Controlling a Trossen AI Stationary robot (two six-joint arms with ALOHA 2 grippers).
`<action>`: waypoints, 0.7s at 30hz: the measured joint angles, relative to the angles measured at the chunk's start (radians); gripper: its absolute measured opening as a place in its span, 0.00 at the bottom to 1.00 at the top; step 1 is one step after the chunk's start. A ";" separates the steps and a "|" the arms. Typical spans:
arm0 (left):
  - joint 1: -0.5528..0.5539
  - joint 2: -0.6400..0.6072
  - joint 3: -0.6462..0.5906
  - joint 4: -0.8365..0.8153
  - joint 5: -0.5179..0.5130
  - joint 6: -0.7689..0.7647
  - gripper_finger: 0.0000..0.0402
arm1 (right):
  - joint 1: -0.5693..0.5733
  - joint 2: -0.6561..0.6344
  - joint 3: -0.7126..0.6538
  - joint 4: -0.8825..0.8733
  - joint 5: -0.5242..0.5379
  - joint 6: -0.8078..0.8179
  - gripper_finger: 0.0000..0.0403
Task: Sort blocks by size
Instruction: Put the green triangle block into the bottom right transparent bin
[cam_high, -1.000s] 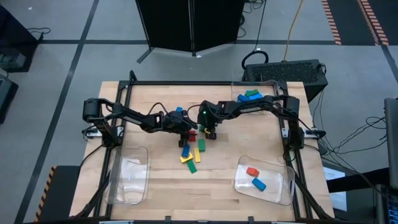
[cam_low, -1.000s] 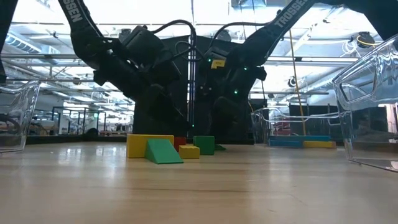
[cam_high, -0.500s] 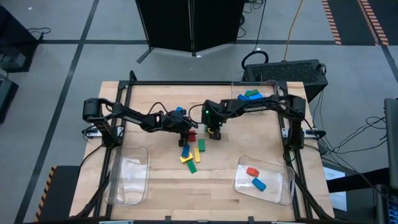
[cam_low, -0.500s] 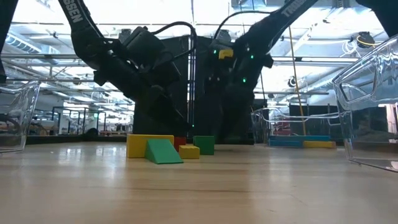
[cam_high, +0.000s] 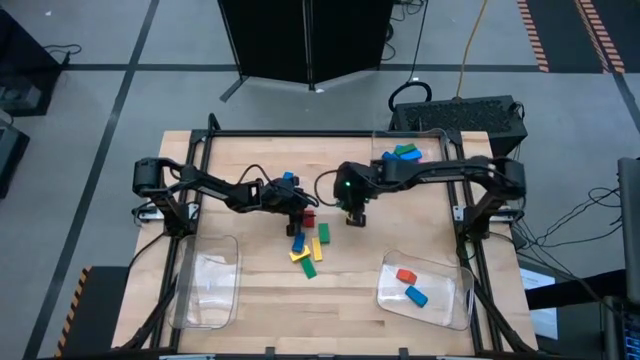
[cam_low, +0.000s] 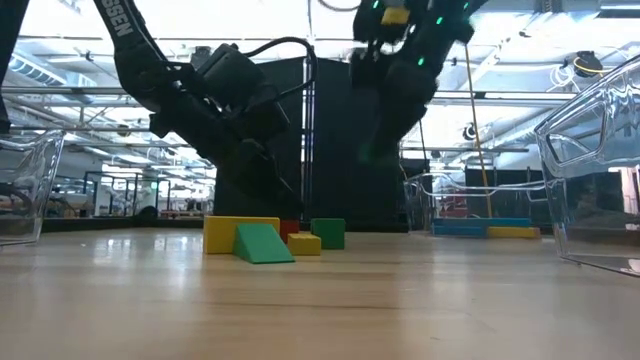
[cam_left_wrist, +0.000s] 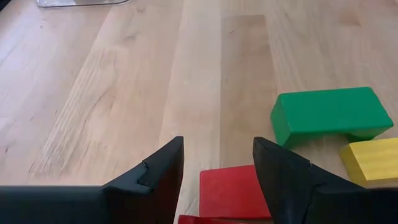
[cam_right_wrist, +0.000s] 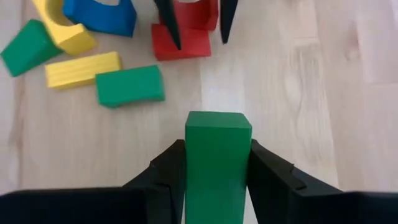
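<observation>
Right claw (cam_right_wrist: 217, 171): a green block (cam_right_wrist: 217, 158) is being gripped between its two fingers and is being held above the wooden surface (cam_high: 250, 300), clear of the pile; in the high view the claw (cam_high: 356, 215) is being seen just to the right of the loose blocks.
Left claw (cam_left_wrist: 217, 171): its fingers are being held apart with nothing clamped between them; it is being kept low over the pile (cam_high: 300, 212), with a red block (cam_left_wrist: 233, 193) lying directly under the gap.
Blocks beside the left claw: a green block (cam_left_wrist: 326, 115) and a yellow block (cam_left_wrist: 370, 158) are lying just ahead and to one side of it, on the surface.
Pile as seen past the right claw: a red block (cam_right_wrist: 183, 43), a green block (cam_right_wrist: 129, 85), a yellow block (cam_right_wrist: 83, 70), a blue piece (cam_right_wrist: 99, 15) and a green wedge (cam_right_wrist: 28, 50) are being seen ahead of it, close together.
Near tray (cam_high: 455, 300): a red block (cam_high: 405, 275) and a blue block (cam_high: 416, 295) are lying inside, well apart from the right claw.
Far tray (cam_high: 385, 140): green and blue blocks (cam_high: 402, 153) are lying inside, behind the right claw.
Empty-looking tray (cam_high: 205, 280): it is being seen near the left claw's side of the surface.
</observation>
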 joint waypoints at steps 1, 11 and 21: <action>0.000 0.000 0.000 -0.001 0.000 0.000 0.48 | 0.016 -0.017 0.000 -0.018 0.016 0.012 0.30; 0.000 0.000 0.000 -0.006 0.000 -0.007 0.48 | 0.212 -0.162 0.000 -0.143 0.173 0.176 0.30; 0.000 0.000 0.000 -0.002 0.000 -0.025 0.48 | 0.386 -0.231 0.000 -0.335 0.253 0.383 0.30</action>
